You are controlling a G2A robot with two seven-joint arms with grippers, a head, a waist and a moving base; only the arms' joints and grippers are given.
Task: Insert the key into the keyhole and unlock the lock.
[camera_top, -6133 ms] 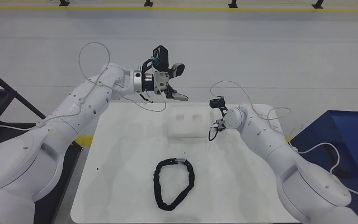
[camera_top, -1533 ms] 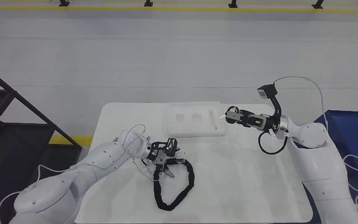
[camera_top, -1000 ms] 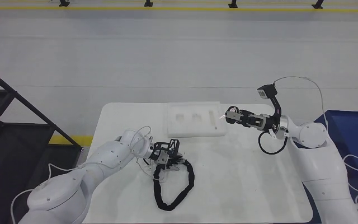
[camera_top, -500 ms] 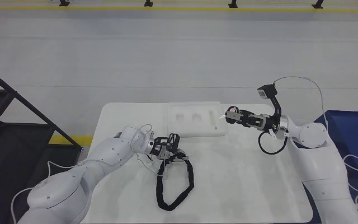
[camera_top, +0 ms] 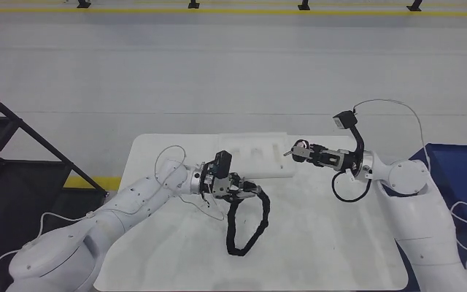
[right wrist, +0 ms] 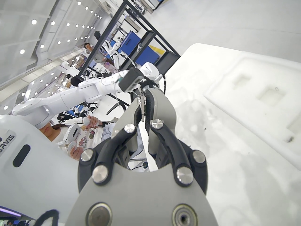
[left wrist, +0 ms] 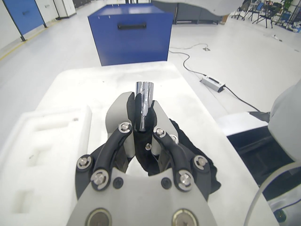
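Clamping the chrome-tipped lock [left wrist: 144, 95], left tool [left wrist: 140, 105] faces right tool [right wrist: 144, 103] pinching key [right wrist: 141, 110].

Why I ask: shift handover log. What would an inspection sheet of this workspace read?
Surface: white table, faint smudges.
Job's things: chain lock, silver end in the left gripper, chain trailing onto the table; key in the right gripper; foam tray at the far edge.
Clutter: nothing seen.
Grippers: left shut on the chain lock; right shut on the key.
Cables: white leads loop off the arms; black cord with power brick on the floor.
Surroundings: blue cabinet, black rack.
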